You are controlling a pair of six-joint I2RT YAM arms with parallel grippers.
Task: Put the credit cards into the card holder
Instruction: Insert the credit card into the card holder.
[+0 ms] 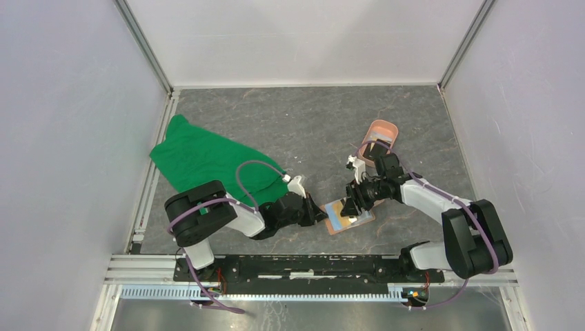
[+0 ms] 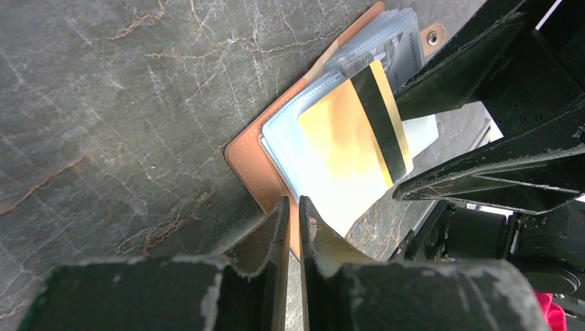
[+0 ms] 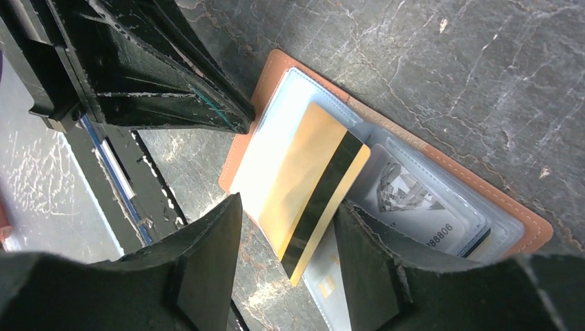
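Top external view hides most of the card holder (image 1: 349, 219) under the two arms that meet over it near the table's (image 1: 290, 117) front edge; only an orange edge, a blue-grey patch and a yellow-gold patch show. The right arm also cuts off part of a salmon-pink oval tray (image 1: 381, 132), and a crumpled green cloth (image 1: 207, 162) lies well apart to the left. Up close, the holder lies open, tan leather with a stitched rim around glossy clear sleeves. A gold credit card (image 3: 303, 186) with a black stripe lies slanted on the sleeves, one end over the pocket. How deep it sits is unclear under glare. Another card (image 3: 414, 200), printed with a diamond, sits inside a sleeve. The right gripper (image 3: 288, 205) has its fingers spread either side of the gold card, not squeezing it. The left gripper (image 2: 293, 203) shows only a thin slit over the holder's edge; whether it pinches the leather I cannot tell.
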